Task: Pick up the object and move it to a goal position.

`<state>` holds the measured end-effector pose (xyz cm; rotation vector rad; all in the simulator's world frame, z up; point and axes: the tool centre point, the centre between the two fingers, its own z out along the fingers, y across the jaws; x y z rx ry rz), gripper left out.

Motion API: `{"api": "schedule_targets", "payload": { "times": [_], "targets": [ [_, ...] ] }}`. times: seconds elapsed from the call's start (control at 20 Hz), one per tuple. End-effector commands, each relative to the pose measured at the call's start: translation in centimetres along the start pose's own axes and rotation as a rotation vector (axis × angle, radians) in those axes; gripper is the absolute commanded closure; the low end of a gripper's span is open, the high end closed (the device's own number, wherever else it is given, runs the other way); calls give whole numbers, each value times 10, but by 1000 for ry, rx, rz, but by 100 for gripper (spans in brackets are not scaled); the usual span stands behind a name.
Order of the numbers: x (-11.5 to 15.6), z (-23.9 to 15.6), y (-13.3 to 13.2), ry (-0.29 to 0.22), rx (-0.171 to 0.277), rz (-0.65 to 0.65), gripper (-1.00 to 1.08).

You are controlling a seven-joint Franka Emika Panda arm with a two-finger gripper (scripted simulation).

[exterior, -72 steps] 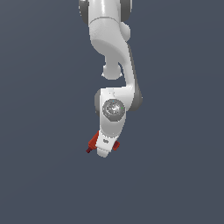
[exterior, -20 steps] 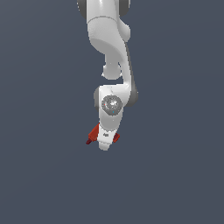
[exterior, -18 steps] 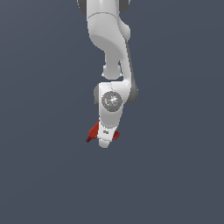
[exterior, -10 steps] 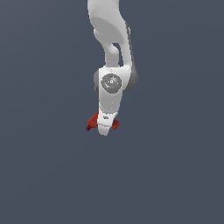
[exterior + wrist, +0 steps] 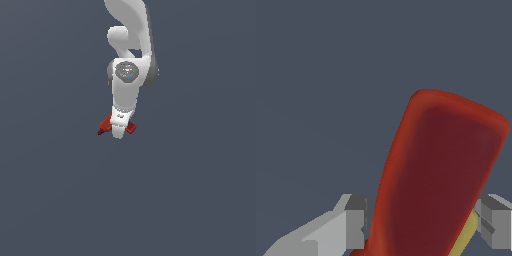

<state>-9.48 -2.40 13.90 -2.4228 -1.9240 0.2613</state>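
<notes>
The object is a small red-orange drill-shaped item (image 5: pixel 105 123). In the exterior view its red ends stick out on both sides of my white gripper (image 5: pixel 118 134), which points downward and hides its middle. In the wrist view the object (image 5: pixel 436 175) fills the space between my two grey fingers (image 5: pixel 353 222), with a yellowish patch by the other finger. The gripper is shut on the object and holds it in the air above the plain dark floor.
Only the white arm (image 5: pixel 129 55) reaching down from above and a flat dark blue-grey ground show. No goal marker or other object is in view.
The arm has lifted the gripper and the held object upward. The grip on the object is unchanged.
</notes>
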Motion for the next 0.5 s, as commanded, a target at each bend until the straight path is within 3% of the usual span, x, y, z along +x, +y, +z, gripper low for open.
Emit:
{"api": "schedule_targets", "payload": {
  "times": [0.0, 0.45],
  "targets": [
    [-3, -8, -8, 1, -3, 0, 108],
    [-7, -17, -21, 2, -3, 0, 108]
  ]
}}
